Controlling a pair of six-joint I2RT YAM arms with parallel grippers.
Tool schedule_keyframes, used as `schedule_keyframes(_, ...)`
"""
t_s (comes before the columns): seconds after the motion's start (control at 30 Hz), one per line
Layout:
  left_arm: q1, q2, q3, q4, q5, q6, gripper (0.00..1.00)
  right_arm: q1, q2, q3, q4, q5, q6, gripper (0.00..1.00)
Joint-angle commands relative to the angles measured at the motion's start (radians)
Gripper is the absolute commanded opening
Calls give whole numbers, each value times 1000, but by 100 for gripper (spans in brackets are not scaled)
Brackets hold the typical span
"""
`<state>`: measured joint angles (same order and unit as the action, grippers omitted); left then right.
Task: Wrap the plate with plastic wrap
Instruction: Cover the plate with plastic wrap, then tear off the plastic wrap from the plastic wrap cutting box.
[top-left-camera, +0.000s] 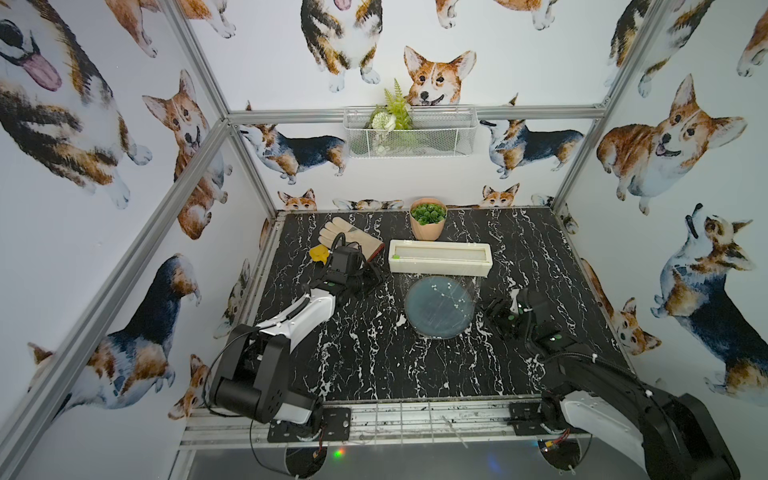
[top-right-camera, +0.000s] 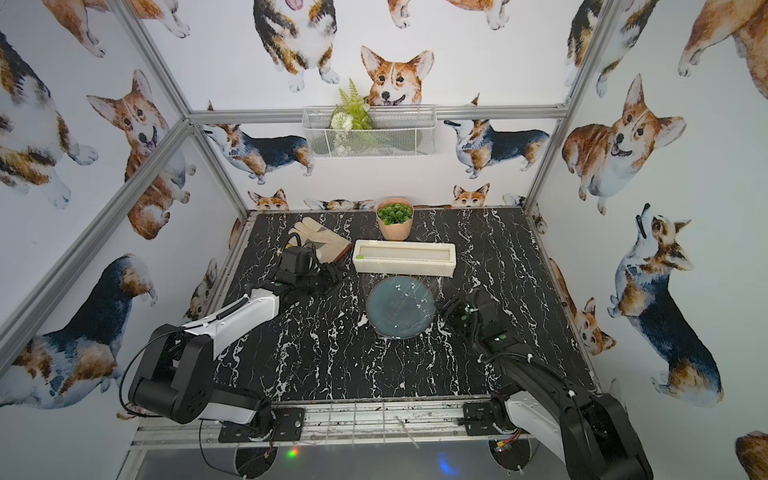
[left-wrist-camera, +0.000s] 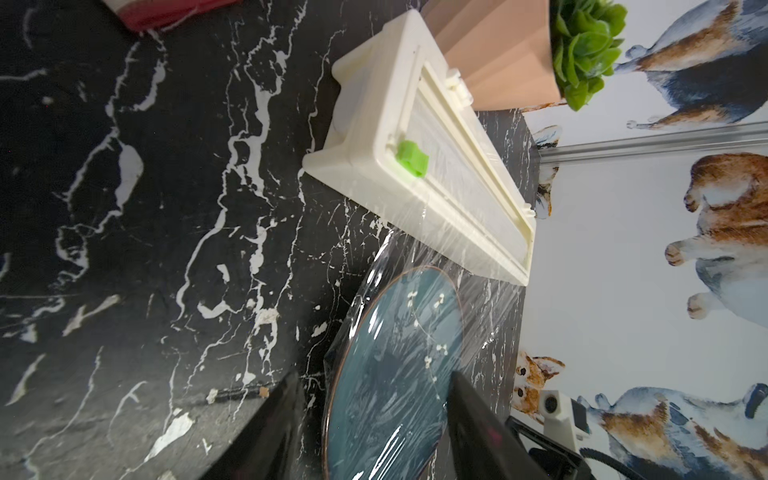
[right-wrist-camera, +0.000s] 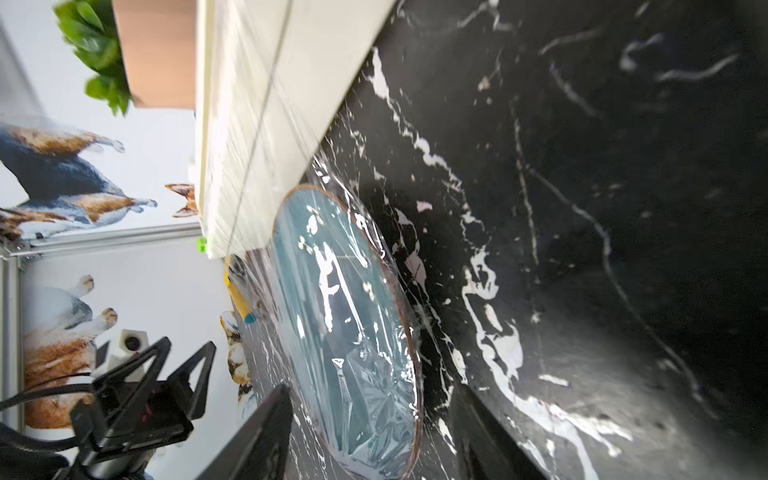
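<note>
The round blue-grey plate (top-left-camera: 439, 307) (top-right-camera: 401, 308) lies mid-table, just in front of the cream dispenser box (top-left-camera: 440, 257) (left-wrist-camera: 415, 137). Plastic wrap (left-wrist-camera: 419, 257) runs from the box down over the plate (left-wrist-camera: 386, 395) and lies crinkled on the plate's near edge (right-wrist-camera: 365, 399). The box's green slider (left-wrist-camera: 411, 160) sits at its left end. My left gripper (top-left-camera: 369, 277) (left-wrist-camera: 374, 419) is open, left of the plate and apart from it. Right of the plate, close to its rim, is my right gripper (top-left-camera: 491, 311) (right-wrist-camera: 370, 419), also open with nothing between its fingers.
A beige work glove (top-left-camera: 349, 237) and a small yellow object (top-left-camera: 320, 253) lie at the back left, behind my left arm. A pink pot with a green plant (top-left-camera: 428, 222) stands behind the box. A wire basket (top-left-camera: 409, 133) hangs on the back wall.
</note>
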<state>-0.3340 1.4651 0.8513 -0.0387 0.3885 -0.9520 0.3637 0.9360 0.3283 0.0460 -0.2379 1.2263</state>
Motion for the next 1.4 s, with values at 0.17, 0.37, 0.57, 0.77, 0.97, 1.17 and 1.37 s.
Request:
schedule_keyframes(0.17, 31, 113, 129, 50, 76, -3, 58, -284, 131, 94, 3, -216, -65, 69)
schedule_keyframes(0.37, 33, 210, 198, 122, 116, -45, 59, -299, 474, 291, 199, -371, -61, 69)
schedule_keyframes(0.57, 38, 281, 264, 128, 125, -51, 59, -301, 669, 445, 322, -363, -29, 68)
schedule_keyframes(0.77, 46, 326, 297, 138, 135, -59, 59, -314, 791, 545, 401, -341, 8, 65)
schedule_keyframes(0.97, 78, 337, 316, 135, 144, -51, 58, -323, 795, 604, 349, -337, -26, 64)
schedule_keyframes(1.17, 85, 345, 387, -42, 55, 109, 55, -261, 616, 683, -139, -105, -341, 64)
schedule_keyframes(1.37, 82, 399, 481, -232, -39, 277, 50, 4, 610, 913, -477, 259, -598, 65)
